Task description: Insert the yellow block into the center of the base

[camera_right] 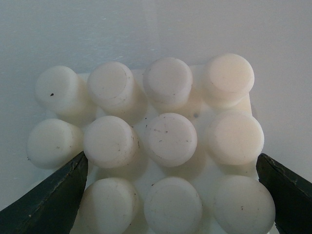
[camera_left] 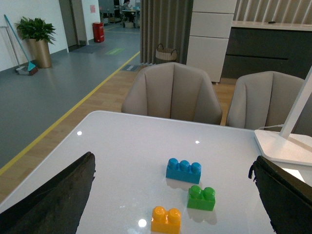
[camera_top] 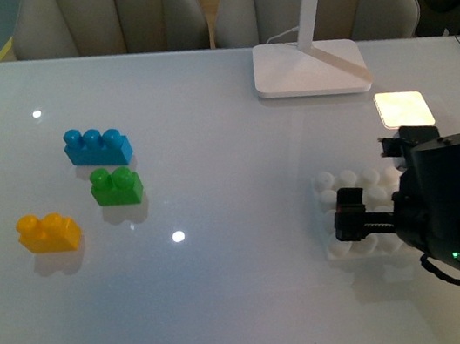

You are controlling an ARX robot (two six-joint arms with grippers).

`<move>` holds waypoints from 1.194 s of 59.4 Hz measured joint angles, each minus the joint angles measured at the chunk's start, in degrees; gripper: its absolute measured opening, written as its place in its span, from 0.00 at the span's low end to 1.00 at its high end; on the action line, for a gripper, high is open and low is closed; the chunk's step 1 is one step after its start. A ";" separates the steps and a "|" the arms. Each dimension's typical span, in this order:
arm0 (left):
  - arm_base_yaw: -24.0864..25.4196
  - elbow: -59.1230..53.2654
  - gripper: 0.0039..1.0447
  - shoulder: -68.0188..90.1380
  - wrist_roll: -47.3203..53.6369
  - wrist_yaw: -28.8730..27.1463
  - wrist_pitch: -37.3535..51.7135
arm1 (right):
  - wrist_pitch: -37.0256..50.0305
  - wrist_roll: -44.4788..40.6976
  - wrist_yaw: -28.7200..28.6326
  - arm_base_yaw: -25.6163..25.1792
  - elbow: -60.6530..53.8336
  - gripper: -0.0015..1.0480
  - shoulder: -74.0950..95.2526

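Table [camera_top: 233, 295]: nothing on it is joined yet.
Right gripper [camera_right: 170, 195]: fingers spread, empty, straddling the base.
Left gripper [camera_left: 171, 161]: fingers spread, empty.
Base [camera_top: 338, 185]: toward the table's right edge, centre studs bare.
Yellow block [camera_top: 49, 233]: near the left edge, untouched. You still have to pick it up, carry it and press it in.

Looking across a glossy white table [camera_top: 236, 312], two beige chairs [camera_left: 171, 92] pulled up at the far side and a white desk lamp [camera_top: 309, 66] near that edge, bright square glow [camera_top: 403, 108] on the tabletop just beside its foot. Beyond, over grey floor [camera_left: 63, 73] edged with a yellow line [camera_left: 63, 117] and wood boards, past a potted plant [camera_left: 35, 30], a teal-handled broom [camera_left: 25, 69] and a red bin [camera_left: 98, 31]. Further back, a wicker basket [camera_left: 166, 52] beside a white cabinet [camera_left: 212, 36], grey curtains [camera_left: 165, 19], dark counter [camera_left: 273, 53].
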 joint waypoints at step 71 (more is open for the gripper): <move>0.00 0.00 0.93 0.00 0.00 0.02 0.00 | -24.17 16.90 1.84 19.23 29.55 0.92 5.03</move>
